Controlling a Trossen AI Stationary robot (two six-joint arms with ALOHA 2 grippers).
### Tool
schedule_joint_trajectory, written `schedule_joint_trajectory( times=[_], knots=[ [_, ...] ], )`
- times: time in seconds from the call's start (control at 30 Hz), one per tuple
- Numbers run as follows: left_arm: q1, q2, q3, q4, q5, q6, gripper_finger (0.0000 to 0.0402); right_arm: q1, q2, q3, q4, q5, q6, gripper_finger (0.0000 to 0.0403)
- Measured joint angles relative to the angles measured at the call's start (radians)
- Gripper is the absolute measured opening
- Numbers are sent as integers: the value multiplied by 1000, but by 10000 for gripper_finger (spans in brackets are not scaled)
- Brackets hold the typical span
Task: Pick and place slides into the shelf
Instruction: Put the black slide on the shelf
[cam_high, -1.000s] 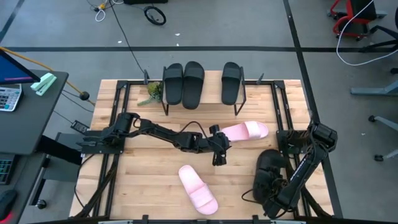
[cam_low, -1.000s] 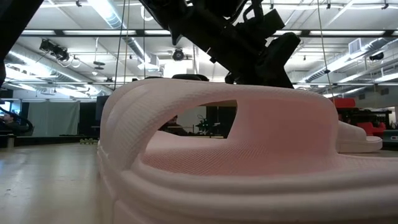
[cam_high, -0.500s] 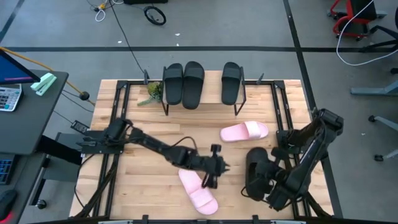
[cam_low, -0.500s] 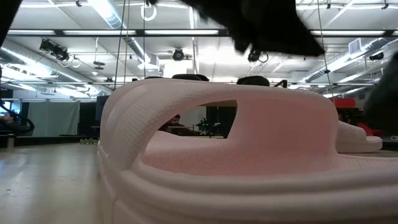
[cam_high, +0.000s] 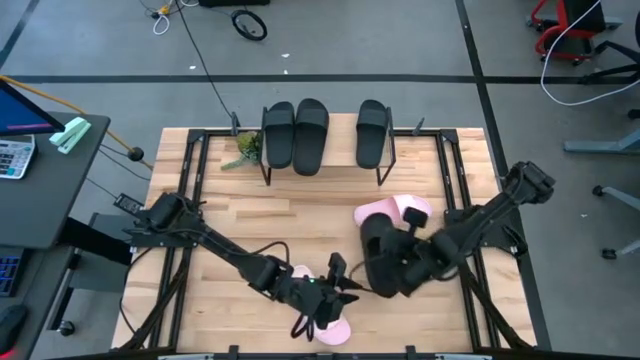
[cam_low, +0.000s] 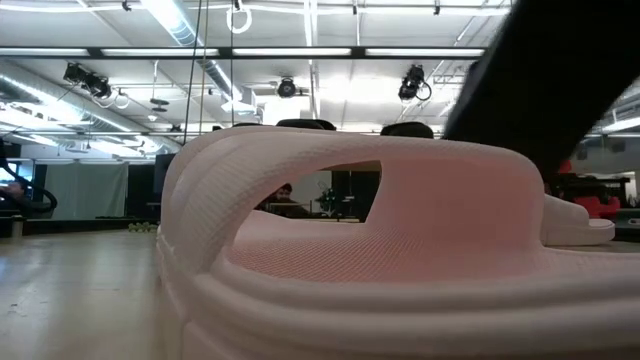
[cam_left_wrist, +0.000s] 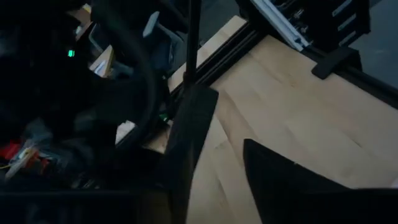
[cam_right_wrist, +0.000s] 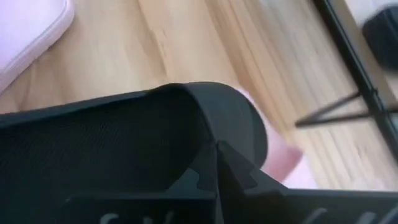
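Black slide (cam_high: 382, 255) clamped in outstretched right end effector (cam_high: 408, 262); left end effector partly open

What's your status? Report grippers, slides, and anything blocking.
Right gripper shut on black slide, carried over table centre. Left gripper above near pink slide, holding nothing. Three black slides on shelf. Other pink slide lies between carried slide and shelf.

High view straight down over bench (cam_high: 250, 215), low view level at bench height (pink slide (cam_low: 350, 250) fills it, shared with high), wrist views close.
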Motion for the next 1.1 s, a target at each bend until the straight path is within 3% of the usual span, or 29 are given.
schedule_joint_trajectory(
  times=[0.2, 0.37, 0.6, 0.77, 1.1],
  knots=[
    [15, 0, -1, -32, -12, -2, 207, -99, 5, 0, 83, -2, -150, 0],
    [52, 0, -1, -48, -27, -34, 229, -138, 5, 0, 98, -1, -211, 0],
    [108, 10, -1, -107, -23, -91, 224, -175, 5, 0, 100, -1, -269, 0],
    [109, 36, -1, -112, -25, -49, 216, -196, 5, 0, 121, -2, -307, 0],
    [136, 56, -1, -95, -25, -49, 214, -231, 5, 0, 269, -44, -437, 0]
  ],
)
